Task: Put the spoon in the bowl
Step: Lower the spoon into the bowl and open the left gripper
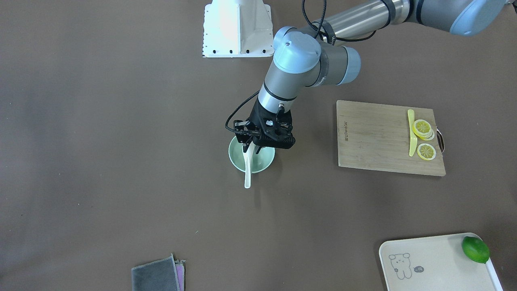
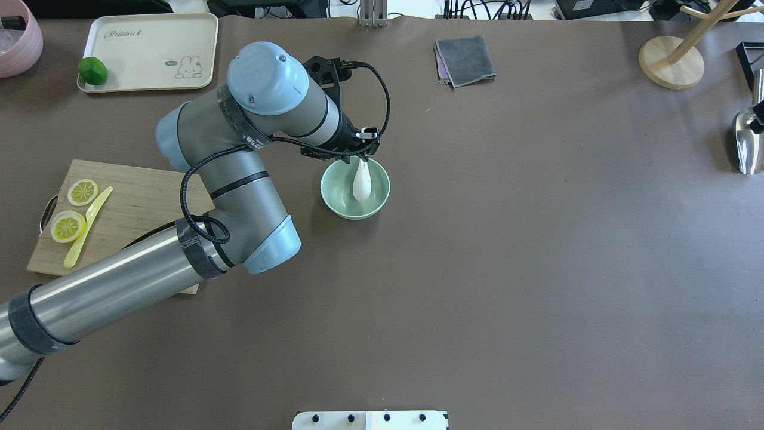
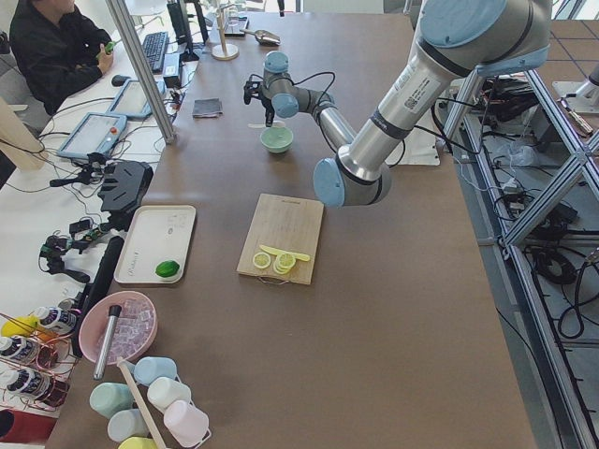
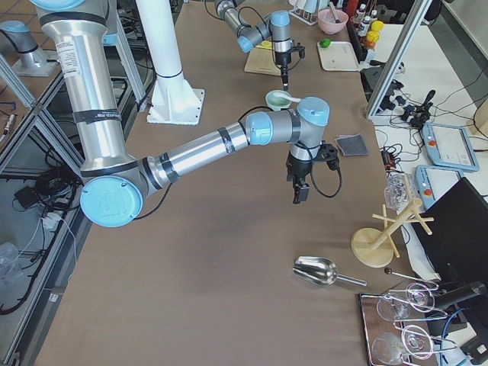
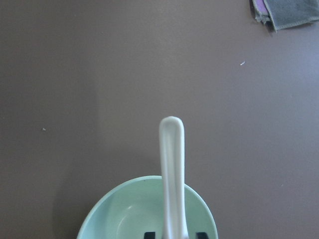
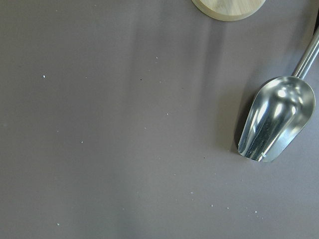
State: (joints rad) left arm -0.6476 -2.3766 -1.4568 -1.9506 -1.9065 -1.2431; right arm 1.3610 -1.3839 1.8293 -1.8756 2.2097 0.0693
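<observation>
The white spoon (image 2: 361,182) is still in the air above the mint-green bowl (image 2: 340,191) at mid-table. Its scoop is above the bowl, and its handle (image 1: 247,173) is clear of the rim and sticks out past it. My left gripper (image 2: 363,160) hangs right above the bowl (image 1: 236,155). In the left wrist view its two fingertips (image 5: 149,234) stand a little apart from the spoon (image 5: 172,169), one on each side, so it is open. My right gripper (image 4: 300,192) shows only in the exterior right view, low over bare table, and I cannot tell its state.
A cutting board (image 2: 137,197) with lemon slices and a yellow knife (image 2: 86,230) lies by the left arm. A tray (image 2: 149,48) holds a lime (image 2: 92,70). A grey cloth (image 2: 465,60), a metal scoop (image 6: 276,119) and a wooden stand (image 2: 671,63) lie farther off.
</observation>
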